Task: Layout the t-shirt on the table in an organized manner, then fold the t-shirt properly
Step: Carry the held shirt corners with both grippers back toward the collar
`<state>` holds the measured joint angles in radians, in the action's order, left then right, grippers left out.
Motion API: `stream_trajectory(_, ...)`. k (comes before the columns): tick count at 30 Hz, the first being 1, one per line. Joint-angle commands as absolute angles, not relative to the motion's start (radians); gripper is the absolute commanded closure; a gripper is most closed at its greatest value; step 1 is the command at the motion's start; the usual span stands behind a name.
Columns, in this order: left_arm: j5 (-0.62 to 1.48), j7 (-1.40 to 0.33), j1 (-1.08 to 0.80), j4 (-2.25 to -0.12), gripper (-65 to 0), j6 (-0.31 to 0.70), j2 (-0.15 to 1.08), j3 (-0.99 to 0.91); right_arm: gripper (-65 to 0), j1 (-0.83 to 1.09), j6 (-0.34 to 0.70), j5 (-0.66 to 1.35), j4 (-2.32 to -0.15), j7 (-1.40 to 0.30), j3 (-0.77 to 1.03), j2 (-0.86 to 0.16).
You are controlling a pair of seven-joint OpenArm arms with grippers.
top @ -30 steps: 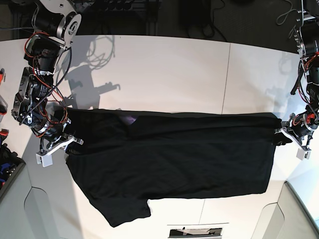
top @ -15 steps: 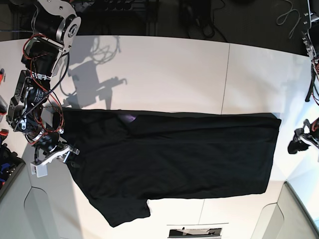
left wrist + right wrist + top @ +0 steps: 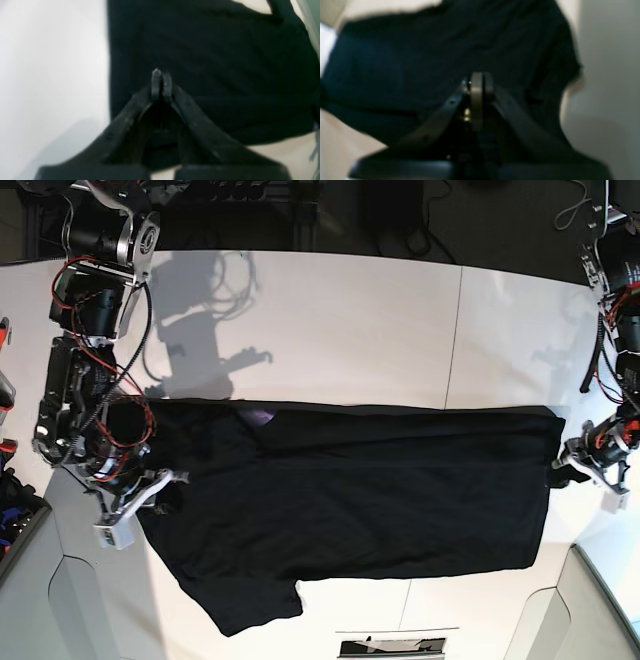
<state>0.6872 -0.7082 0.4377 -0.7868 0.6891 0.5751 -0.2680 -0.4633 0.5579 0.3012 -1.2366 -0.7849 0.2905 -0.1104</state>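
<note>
Both pairs of jaws are pressed together, pads meeting with no gap, and no cloth can be seen pinched between them in either wrist view. From the base view, the large black short-sleeved cloth t-shirt [image 3: 350, 500] lies, its far side folded over onto itself, across the middle of the wide smooth white table [image 3: 340, 330], lengthwise from side to side. Its far edge runs in a nearly straight line. A small purple patch [image 3: 261, 417] peeks out at that far edge, toward the left of the view. One sleeve [image 3: 255, 605] sticks out at the near left corner, close to the table's front edge. A thin dark seam line [image 3: 452, 340] crosses the tabletop from the far edge down to the shirt.

At the left of the base view, the right gripper [image 3: 160, 485] is over the shirt's left end, its black fingers against the dark cloth. In the right wrist view, its closed tips [image 3: 481, 82] hang above blurred black fabric, with pale table at the right. At the right of the base view, the left gripper [image 3: 560, 473] sits at the shirt's right edge, at the hem. In the left wrist view, its closed tips [image 3: 161, 80] point over black cloth just inside a straight edge, with bare white table to the left.
</note>
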Motion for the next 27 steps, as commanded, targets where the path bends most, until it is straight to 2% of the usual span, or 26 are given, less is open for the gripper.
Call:
stream_trajectory(1,0.687,-0.692,0.464,-0.804,0.0,0.698,0.586,-0.272,0.0,-0.492,0.553,0.292,-1.248,-0.755,0.258,-0.116)
stream_trajectory(8,0.565,-0.661,0.461,-0.803,0.0,0.698,0.518,-0.188,0.0,-0.484,0.481,0.163,-1.192,-0.731,0.078,-0.116)
stream_trajectory(13,0.521,-0.636,0.439,-0.803,0.0,0.698,0.513,-0.097,0.0,-0.473,0.468,0.161,-1.095,-0.709,0.074,-0.122)
stream_trajectory(18,0.492,-0.625,0.397,-0.803,0.0,0.688,0.513,-0.085,0.0,-0.426,0.468,0.169,-1.074,-0.702,0.073,-0.125)
stream_trajectory(23,0.495,-0.641,0.369,-0.808,0.0,0.698,0.525,-0.086,0.0,-0.385,0.472,0.229,-1.1,-0.712,0.074,-0.134)
stream_trajectory(27,0.562,-0.685,0.308,-0.881,0.0,0.698,0.55,-0.086,0.0,-0.304,0.472,0.253,-1.214,-0.751,0.075,-0.153)
